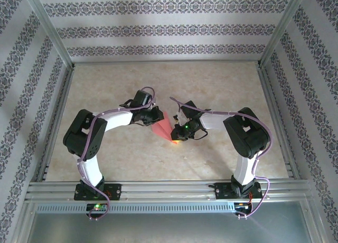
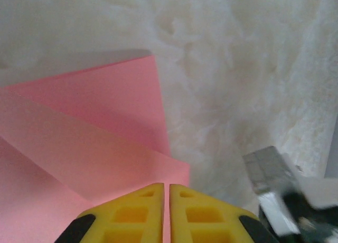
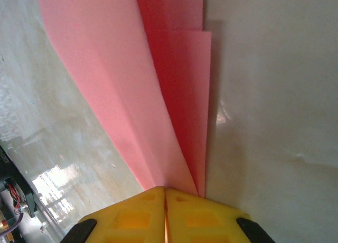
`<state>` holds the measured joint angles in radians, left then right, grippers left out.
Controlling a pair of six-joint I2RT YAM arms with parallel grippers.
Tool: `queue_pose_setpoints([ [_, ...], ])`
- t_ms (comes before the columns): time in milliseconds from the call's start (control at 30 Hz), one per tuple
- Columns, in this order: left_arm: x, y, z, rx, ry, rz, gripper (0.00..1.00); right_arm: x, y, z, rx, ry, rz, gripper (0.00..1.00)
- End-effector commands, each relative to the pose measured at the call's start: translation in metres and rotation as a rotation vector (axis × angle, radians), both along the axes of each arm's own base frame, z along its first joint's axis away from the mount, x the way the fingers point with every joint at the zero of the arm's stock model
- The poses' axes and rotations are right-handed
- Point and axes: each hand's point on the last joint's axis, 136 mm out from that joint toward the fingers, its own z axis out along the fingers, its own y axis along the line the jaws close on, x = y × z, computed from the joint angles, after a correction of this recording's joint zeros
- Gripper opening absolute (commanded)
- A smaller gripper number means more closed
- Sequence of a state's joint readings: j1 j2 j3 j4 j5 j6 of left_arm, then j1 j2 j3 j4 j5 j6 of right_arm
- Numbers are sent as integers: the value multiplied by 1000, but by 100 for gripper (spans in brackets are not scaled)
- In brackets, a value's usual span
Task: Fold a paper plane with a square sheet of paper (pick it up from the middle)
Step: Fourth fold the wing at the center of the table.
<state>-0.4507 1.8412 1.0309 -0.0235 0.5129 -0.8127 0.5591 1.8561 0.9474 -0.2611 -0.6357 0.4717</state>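
Top external view: you'll find the paper plane (image 1: 165, 128), pink and part-folded, near the middle of the table (image 1: 222, 79), between both arms. Right wrist view: right gripper (image 3: 165, 193) closed, pinching the plane's narrow end. Left wrist view: left gripper (image 2: 166, 189) nearly closed at the wide end; you can't tell if it pinches paper.

Left claw (image 2: 166, 193) nearly shut above folded pink paper (image 2: 95, 132)
Yellow fingers (image 2: 150, 203) nearly meet at the near edge; the layered paper spreads far and left over the pale marbled worktop (image 2: 253, 68), with a blurred grey metal part (image 2: 269, 171) near right.
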Motion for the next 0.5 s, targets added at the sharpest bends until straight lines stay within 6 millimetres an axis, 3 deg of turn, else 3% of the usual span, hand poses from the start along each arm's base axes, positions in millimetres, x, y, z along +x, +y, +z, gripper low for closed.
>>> queue_pose_setpoints([
  [0, -1, -6, -13, -28, 34, 10, 10, -37, -43, -59, -262, 115, 1, 10],
  [300, -8, 3, -38, 41, 89, 27, 10, -27, -27, -39, -170, 77, 1, 10],
  [467, -14, 12, -54, 89, 121, 34, 9, -9, 0, 9, 5, 24, -17, 11],
])
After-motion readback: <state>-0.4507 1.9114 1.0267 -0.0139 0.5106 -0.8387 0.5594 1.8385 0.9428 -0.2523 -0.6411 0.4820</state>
